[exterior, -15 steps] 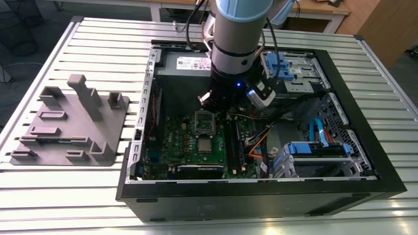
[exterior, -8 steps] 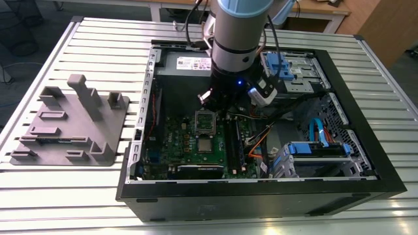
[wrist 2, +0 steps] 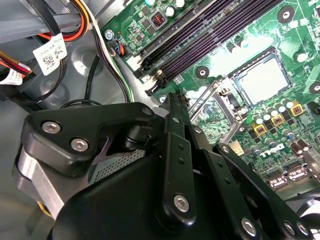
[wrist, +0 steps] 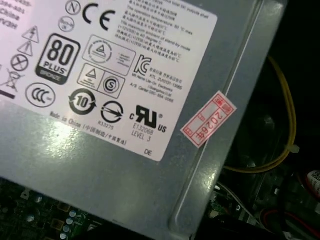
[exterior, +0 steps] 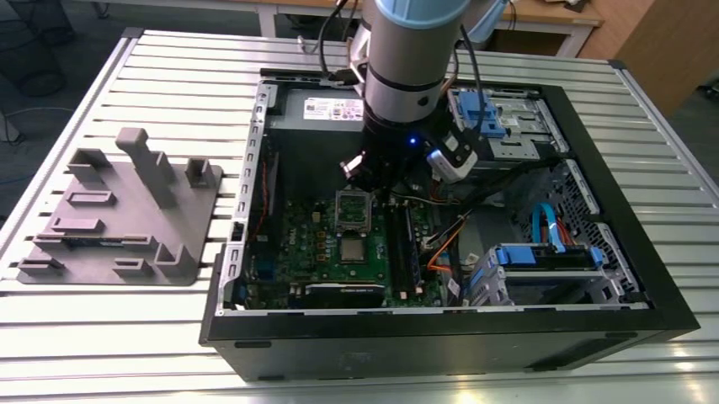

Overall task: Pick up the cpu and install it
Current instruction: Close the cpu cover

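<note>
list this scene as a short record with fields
case: open computer case on a slatted table
cpu: the cpu lies flat on the green motherboard, inside a dark frame
gripper: the gripper is over the motherboard, apart from the cpu, not holding it
fixture: grey fixture on the table, at the exterior view's left of the case
</note>
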`<state>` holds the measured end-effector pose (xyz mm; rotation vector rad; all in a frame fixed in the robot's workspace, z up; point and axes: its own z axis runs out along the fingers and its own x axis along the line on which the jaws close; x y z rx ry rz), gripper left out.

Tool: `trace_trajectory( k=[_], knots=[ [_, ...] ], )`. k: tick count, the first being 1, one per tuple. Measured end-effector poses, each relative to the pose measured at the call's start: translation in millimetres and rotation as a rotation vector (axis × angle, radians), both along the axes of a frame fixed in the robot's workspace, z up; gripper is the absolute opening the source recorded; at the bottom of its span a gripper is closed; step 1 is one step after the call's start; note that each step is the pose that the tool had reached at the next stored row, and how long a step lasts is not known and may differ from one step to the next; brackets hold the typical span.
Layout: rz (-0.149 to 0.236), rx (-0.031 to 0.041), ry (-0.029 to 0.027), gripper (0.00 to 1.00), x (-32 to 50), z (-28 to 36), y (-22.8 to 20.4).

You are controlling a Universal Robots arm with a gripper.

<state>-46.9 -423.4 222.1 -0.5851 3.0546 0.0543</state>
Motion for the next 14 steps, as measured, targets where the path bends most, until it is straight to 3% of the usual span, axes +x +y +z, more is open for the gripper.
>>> trace_trajectory(
  k=[4,7,11,14],
  knots=[
    [0.003,0.0004,-0.0001,0.11,0.0,3.6,0.0],
    [0.01,0.0006,-0.0003,0.11,0.0,3.8,0.0],
    [0.047,0.0003,-0.0002,0.11,0.0,3.9,0.0],
    [0.049,0.0003,-0.0001,0.11,0.0,4.0,0.0]
  ],
)
